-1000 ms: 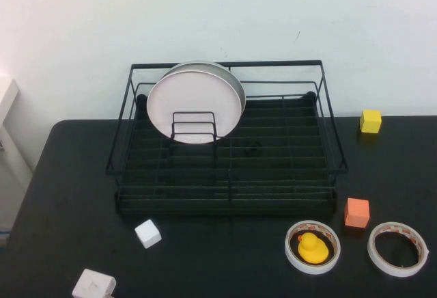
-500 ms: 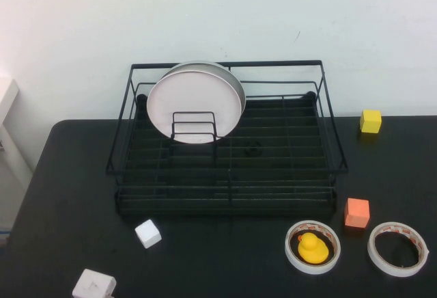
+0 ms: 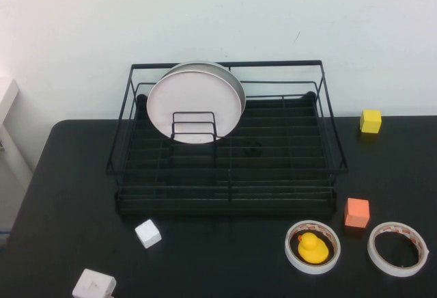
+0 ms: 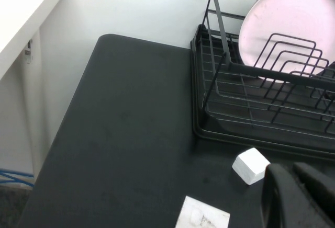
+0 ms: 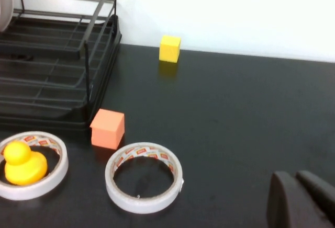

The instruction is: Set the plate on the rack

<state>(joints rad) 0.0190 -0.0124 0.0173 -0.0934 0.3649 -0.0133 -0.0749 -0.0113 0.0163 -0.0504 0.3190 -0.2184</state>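
Two plates stand upright in the large rectangular black wire dish rack (image 3: pixel 229 168) at the back of the black table (image 3: pixel 61 195) — the large round pale pink plate (image 3: pixel 193 103) in front, leaning against a small upright wire divider, and just behind it a grey-white round plate (image 3: pixel 232 79) of which we see only the rim. Starting at the table's left, we find a flat white square block (image 3: pixel 93 285) at the near edge, then a small white cube (image 3: pixel 148 233) just in front of the rack's left corner. The left gripper (image 4: pixel 301 199) shows only in its own wrist view, as a dark tip with its fingers pressed together and holding nothing, hovering near the white cube (image 4: pixel 251 165), well apart from the pink plate (image 4: pixel 285 29) in the rack (image 4: pixel 220 71). Moving right, past the rack's front rail, a white tape ring (image 3: pixel 313 247) lies flat with a yellow rubber duck (image 3: pixel 312 249) sitting inside it; an orange cube (image 3: pixel 356 212) stands just beyond it, near the rack's right corner, and a second, empty white tape ring (image 3: pixel 397 249) lies further right. A yellow cube (image 3: pixel 371 121) rests by the wall, beside the rack's far right end. The right gripper (image 5: pixel 306 199) — seen only from its wrist camera — is likewise closed on nothing, above bare tabletop near the empty ring (image 5: pixel 144 177).
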